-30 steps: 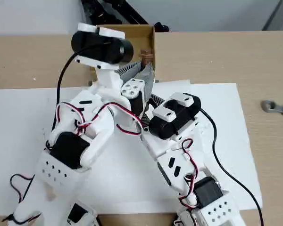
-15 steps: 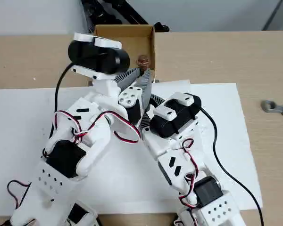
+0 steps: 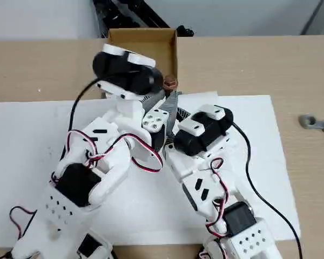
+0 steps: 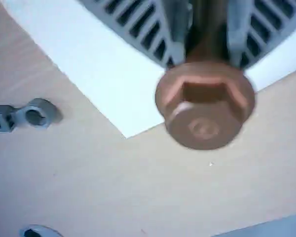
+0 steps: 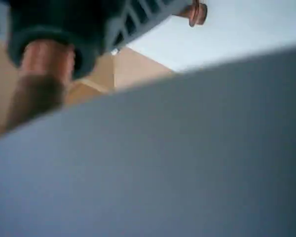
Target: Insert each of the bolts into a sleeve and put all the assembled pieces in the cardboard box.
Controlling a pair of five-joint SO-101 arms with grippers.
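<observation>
**Bolt gripped beside the cardboard box: lift it over the wall before letting go**

The left pincer [image 4: 207, 24] is closed on a copper bolt [image 4: 204, 106], with the shaft clamped between its two ribbed grey fingers [image 4: 175, 22] and the head sticking out past the tips. In the high view the bolt head [image 3: 169, 82] shows just inside the line of the right wall of the cardboard box [image 3: 143, 36], near the box's front right corner and above the edge of the white sheet [image 3: 32, 135]. The state of the right pincer cannot be told from these views. The right arm [image 3: 202, 132] lies close under the left arm, in front of the box.

I judge the step in hand to be carrying this piece out of the box to the white sheet. To do it well, hold the clamp firm, raise the bolt clear of the wall's top edge and move it across over the white sheet. Open the pincer only once the whole piece is down on the sheet, because a release at the present spot would drop it on the white sheet outside the box. The two arms are crowded together, so the swing should lead away from the right arm.

The bolt is copper-coloured. It has a broad round flange and a raised hexagonal head, and the end face is flat. The shaft is plain where it shows. I cannot tell whether a sleeve is already on it, as the fingers cover that part.
</observation>
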